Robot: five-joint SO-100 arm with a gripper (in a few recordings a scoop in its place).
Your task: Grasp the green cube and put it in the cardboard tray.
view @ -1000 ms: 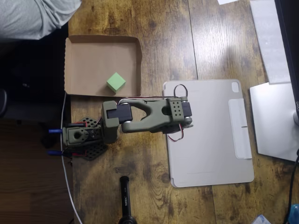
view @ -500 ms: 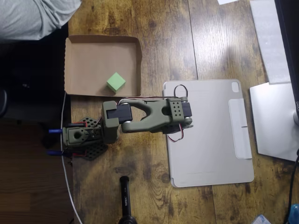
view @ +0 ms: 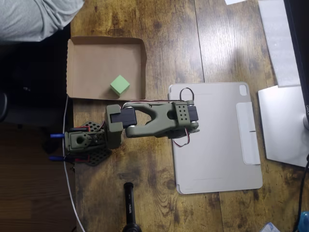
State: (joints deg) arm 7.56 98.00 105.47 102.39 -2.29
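The light lime-green cube rests inside the brown cardboard tray, near the tray's lower right corner, with nothing touching it. My olive-green arm lies folded just below the tray, reaching right from its base. Its far end hangs over the left edge of the grey tablet. The fingers are hidden under the arm's own body, so their state cannot be read. The arm is clear of the cube and outside the tray.
A flat grey tablet covers the table to the right. A person's grey sleeve shows at the top left. A black cylinder stands at the bottom edge. White and silver items lie at the right.
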